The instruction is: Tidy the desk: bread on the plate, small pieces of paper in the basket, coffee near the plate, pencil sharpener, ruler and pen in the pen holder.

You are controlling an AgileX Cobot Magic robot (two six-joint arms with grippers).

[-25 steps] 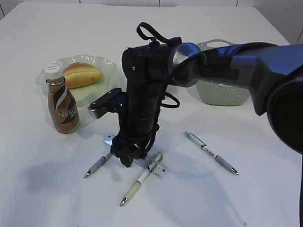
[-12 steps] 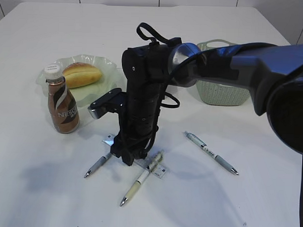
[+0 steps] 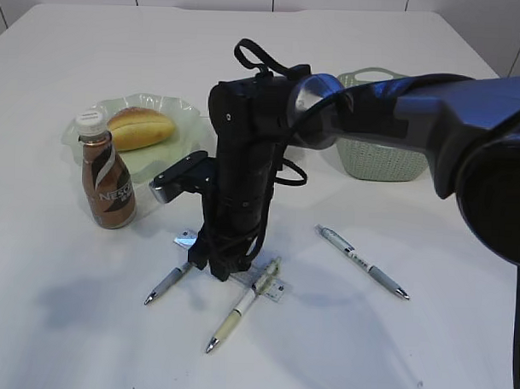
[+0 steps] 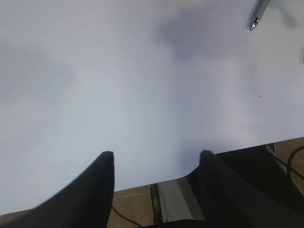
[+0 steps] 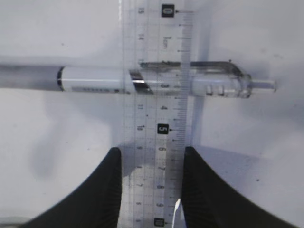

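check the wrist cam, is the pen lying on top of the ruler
No, the clear ruler lies over the pen, whose barrel shows through it where they cross.

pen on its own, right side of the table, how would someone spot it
Start at the pale green basket at the back right. Come forward from it to the pen lying alone; the other two pens lie by the ruler under the arm.

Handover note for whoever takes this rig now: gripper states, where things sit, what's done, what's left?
Left gripper: open, empty, over bare table.
Right gripper: straddles the clear ruler; grip unconfirmed. A pen lies under the ruler.
Done: bread on plate; coffee beside it.
Left: ruler and three pens, including one near the basket. No pen holder, sharpener or paper visible.
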